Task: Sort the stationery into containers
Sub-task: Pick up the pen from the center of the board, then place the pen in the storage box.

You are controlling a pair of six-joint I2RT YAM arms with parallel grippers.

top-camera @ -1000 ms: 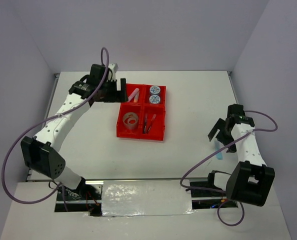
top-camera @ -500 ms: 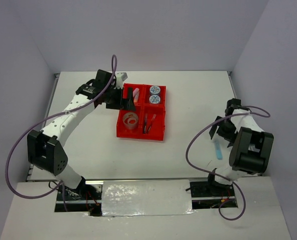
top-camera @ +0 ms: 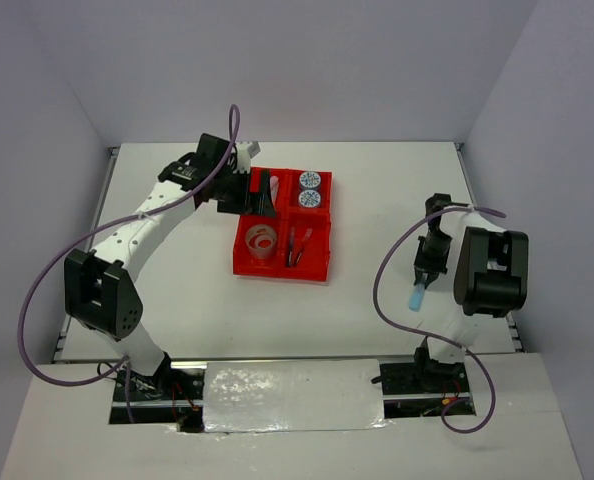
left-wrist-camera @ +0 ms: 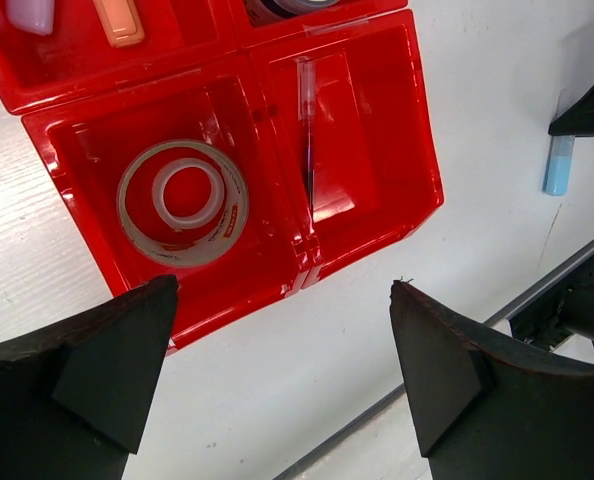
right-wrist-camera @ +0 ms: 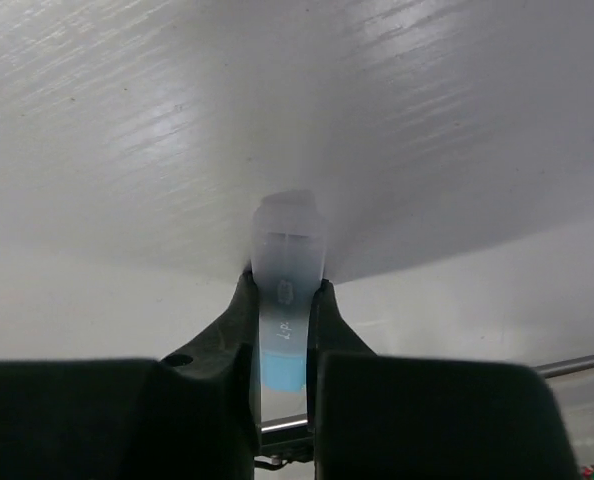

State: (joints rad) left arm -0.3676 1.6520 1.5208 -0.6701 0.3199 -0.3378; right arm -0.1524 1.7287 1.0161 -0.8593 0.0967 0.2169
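The red tray [top-camera: 322,262] of containers sits mid-table. Two blue-white rolls [top-camera: 310,190] fill its far right compartment. Tape rings [left-wrist-camera: 182,200] lie in the near left one and pens [left-wrist-camera: 307,130] in the near right one. Purple [left-wrist-camera: 29,12] and orange [left-wrist-camera: 119,20] highlighters lie in the far left one. My left gripper [top-camera: 252,195] hangs open above the tray's far left part, its jaws [left-wrist-camera: 282,290] empty. My right gripper [right-wrist-camera: 284,290] is shut on a light-blue highlighter [right-wrist-camera: 287,250] on the table at the right [top-camera: 416,298].
White side walls close in the table on the left, right and back. The right arm's base [top-camera: 397,377] and its purple cable [top-camera: 382,290] stand just beside the highlighter. A metal rail [left-wrist-camera: 447,345] runs along the table's near edge.
My right gripper has turned, come down over the light-blue highlighter and shut on it. My left gripper has drifted right over the tray, still open.
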